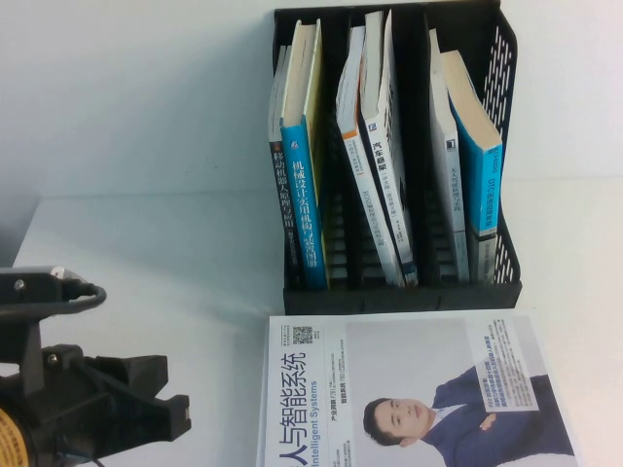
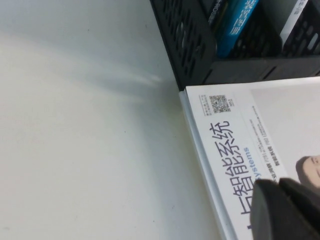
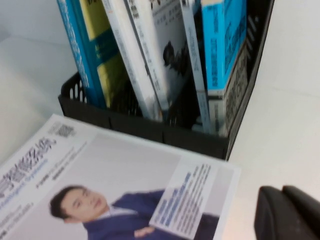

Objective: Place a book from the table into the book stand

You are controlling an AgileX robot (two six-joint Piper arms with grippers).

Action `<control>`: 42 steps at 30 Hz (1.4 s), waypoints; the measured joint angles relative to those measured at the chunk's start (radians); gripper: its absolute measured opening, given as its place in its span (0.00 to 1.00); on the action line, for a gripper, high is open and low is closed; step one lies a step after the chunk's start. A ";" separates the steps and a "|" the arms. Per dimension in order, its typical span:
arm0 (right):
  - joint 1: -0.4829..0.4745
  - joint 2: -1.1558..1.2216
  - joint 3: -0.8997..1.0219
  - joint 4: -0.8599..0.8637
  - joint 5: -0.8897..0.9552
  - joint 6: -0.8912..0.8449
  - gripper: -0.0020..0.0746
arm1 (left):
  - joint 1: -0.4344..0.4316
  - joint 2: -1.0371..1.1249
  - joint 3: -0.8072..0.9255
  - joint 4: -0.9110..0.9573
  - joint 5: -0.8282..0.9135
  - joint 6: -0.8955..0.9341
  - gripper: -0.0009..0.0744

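Observation:
The book point(image 1: 477, 170), with a blue spine and a half blue, half grey cover, stands upright in the rightmost slot of the black book stand point(image 1: 506, 263) at the back of the white table point(image 1: 146, 243). It also shows in the right wrist view point(image 3: 225, 50). My left gripper point(image 1: 180, 413) is at the front left, shut and empty. In the left wrist view the left gripper point(image 2: 280, 187) hovers over bare table to the left of a white book. My right gripper point(image 3: 282, 192) is shut and empty over bare table to the right of that white book. It is out of the high view.
A white book with a suited man's portrait point(image 1: 409, 389) lies flat directly in front of the stand. A blue-spined book with a yellow back point(image 1: 304, 195) fills the left slot. White books point(image 1: 375, 165) lean in the middle slot. Bare table lies to the left.

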 joint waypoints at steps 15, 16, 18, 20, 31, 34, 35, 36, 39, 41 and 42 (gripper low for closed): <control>0.000 -0.002 0.301 0.005 0.003 0.000 0.02 | 0.087 -0.072 0.001 0.060 0.054 0.055 0.01; 0.000 -0.002 0.312 0.007 0.003 0.000 0.02 | 0.128 -0.103 0.001 0.059 0.057 0.055 0.01; 0.000 -0.004 0.330 0.009 -0.002 0.000 0.02 | 0.215 -0.173 0.001 0.040 0.067 0.037 0.01; 0.000 -0.004 0.340 0.009 -0.007 0.000 0.02 | 0.293 -0.247 0.001 0.022 0.078 0.025 0.01; 0.000 -0.006 0.343 0.012 -0.008 0.001 0.02 | 0.603 -0.526 0.009 -0.081 0.172 0.034 0.01; 0.000 -0.006 0.343 0.012 -0.009 0.001 0.02 | 0.605 -0.528 0.013 -0.108 0.174 0.060 0.01; 0.000 -0.006 0.343 0.012 -0.009 0.001 0.02 | 0.605 -0.528 0.021 -0.118 0.163 0.076 0.01; 0.000 -0.006 0.343 0.012 -0.009 0.001 0.02 | 0.598 -0.528 0.034 -0.126 0.143 0.095 0.01; 0.000 -0.007 0.343 0.014 -0.010 0.001 0.02 | 0.568 -0.562 0.127 -0.159 0.056 0.181 0.01; 0.000 -0.007 0.343 0.014 -0.010 0.001 0.02 | 0.552 -0.619 0.226 -0.177 0.017 0.283 0.01; 0.000 -0.007 0.343 0.014 -0.010 0.001 0.02 | 0.550 -0.644 0.271 -0.189 0.015 0.320 0.01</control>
